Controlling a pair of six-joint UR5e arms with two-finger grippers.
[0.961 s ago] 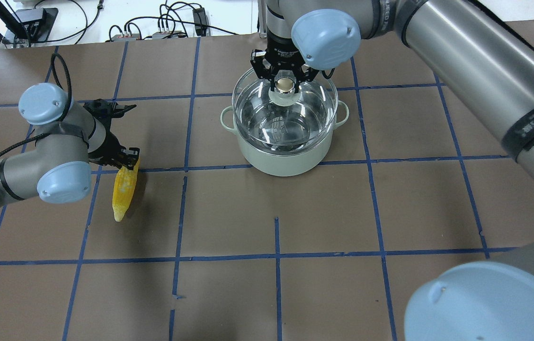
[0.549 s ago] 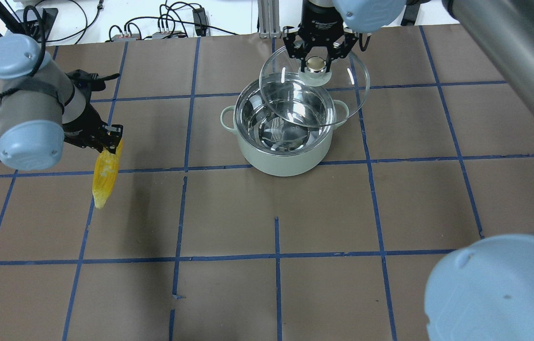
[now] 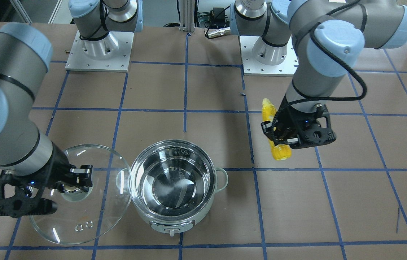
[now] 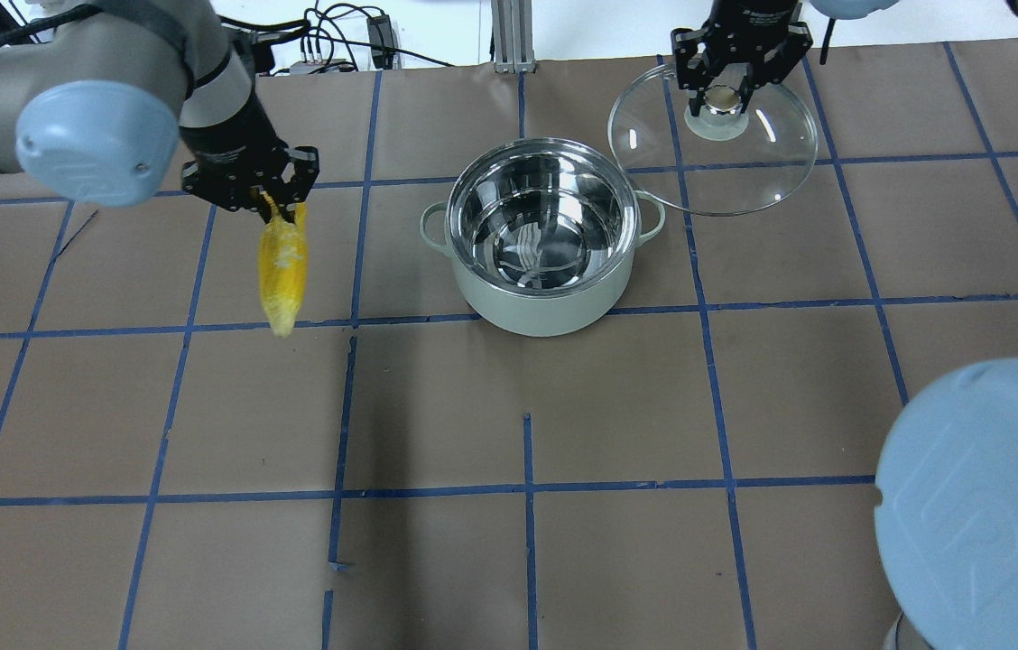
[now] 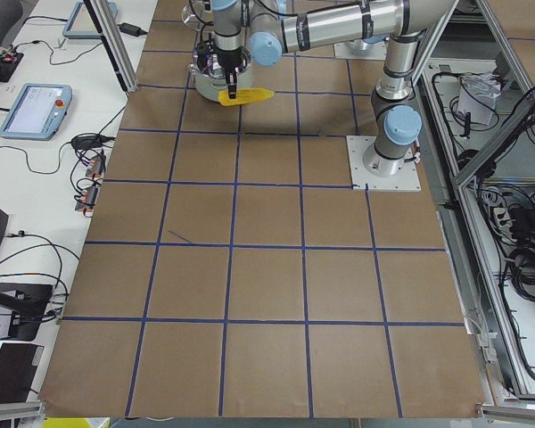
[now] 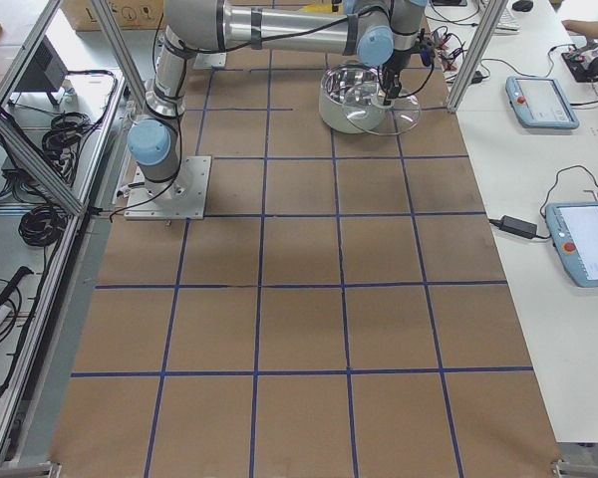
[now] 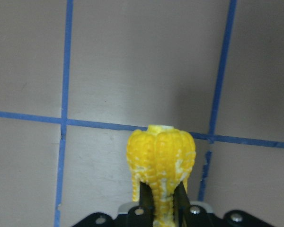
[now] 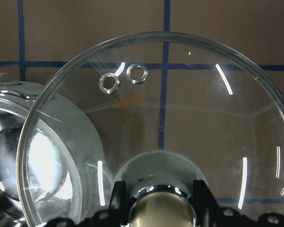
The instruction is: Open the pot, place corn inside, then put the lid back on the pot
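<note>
The pale pot [image 4: 545, 298] [image 3: 174, 222] stands open at the table's far middle, its steel inside bare. My left gripper [image 4: 273, 203] [image 3: 279, 139] is shut on the yellow corn [image 4: 282, 271] [image 3: 274, 115], held in the air to the left of the pot, tapered end pointing toward me. The left wrist view shows the corn [image 7: 161, 161] between the fingers. My right gripper [image 4: 726, 97] [image 3: 75, 184] is shut on the knob of the glass lid [image 4: 771, 181] [image 3: 91, 213], held level to the right of the pot. The lid [image 8: 189, 109] fills the right wrist view.
Brown paper with blue tape lines [image 4: 527, 492] covers the table. Cables and small boxes [image 4: 328, 45] lie beyond the far edge. The arm bases [image 3: 97, 50] stand on plates at the robot's side. A pot side handle [image 4: 432, 226] sticks out toward the corn.
The right gripper lifted the lid off the pot and carried it right and further back. The left gripper raised the corn off the table and moved it right, toward the pot.
</note>
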